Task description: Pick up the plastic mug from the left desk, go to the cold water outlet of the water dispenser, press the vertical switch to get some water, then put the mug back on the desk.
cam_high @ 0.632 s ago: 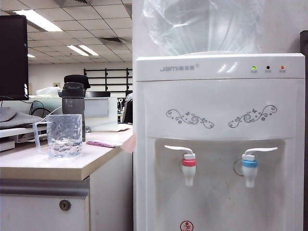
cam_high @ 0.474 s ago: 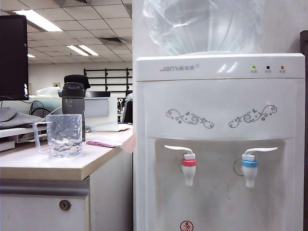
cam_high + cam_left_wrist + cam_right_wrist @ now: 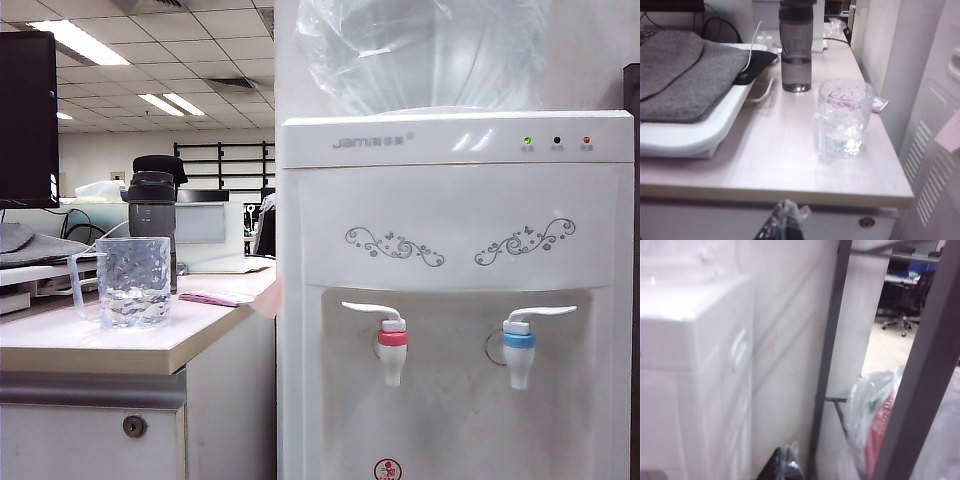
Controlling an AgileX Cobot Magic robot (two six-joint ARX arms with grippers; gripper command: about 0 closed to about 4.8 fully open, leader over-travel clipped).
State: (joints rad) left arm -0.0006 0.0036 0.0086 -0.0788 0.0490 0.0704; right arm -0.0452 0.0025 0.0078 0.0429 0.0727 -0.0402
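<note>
The plastic mug (image 3: pixel 133 282) stands upright on the left desk (image 3: pixel 90 345), near its front right corner, with some water in it. In the left wrist view the mug (image 3: pixel 842 120) sits beyond my left gripper (image 3: pixel 786 210), which is shut, holds nothing and hangs in front of the desk's edge (image 3: pixel 765 190). The water dispenser (image 3: pixel 455 220) stands right of the desk. Its cold water outlet (image 3: pixel 518 352) has a blue collar and the vertical switch (image 3: pixel 543 313) on top. My right gripper (image 3: pixel 788 452) is shut and empty beside the dispenser's side wall (image 3: pixel 695 365). Neither gripper shows in the exterior view.
A smoky-grey bottle (image 3: pixel 152 205) with a black cap stands behind the mug. A red-collared tap (image 3: pixel 392 348) is left of the blue one. A grey pouch on a white tray (image 3: pixel 685 80) lies on the desk. A grey metal frame (image 3: pixel 832 350) and a plastic bag (image 3: pixel 875 420) are near the right gripper.
</note>
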